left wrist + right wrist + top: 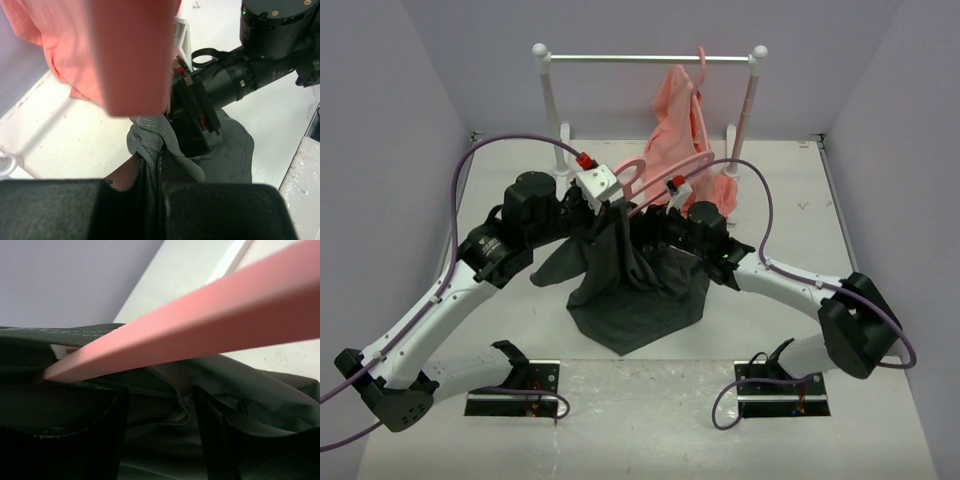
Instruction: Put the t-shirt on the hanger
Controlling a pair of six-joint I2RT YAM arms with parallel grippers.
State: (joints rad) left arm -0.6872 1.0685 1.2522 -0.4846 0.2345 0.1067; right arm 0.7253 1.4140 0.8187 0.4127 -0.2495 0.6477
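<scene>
I am clamping my left pincer (pixel 150 187) on a bunched fold of the limp, light t-shirt (pixel 640 300); right pincer (pixel 160 395), by the stiff hanger (pixel 200 325), cannot tell; collar hem is looking the surest hold.

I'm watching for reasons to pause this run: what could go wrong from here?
The left gripper pinches only a narrow fold of the t-shirt, with the rest draping below, so the cloth might slip free. The hanger sits close to the salmon garment on the rack and could snag it.
</scene>
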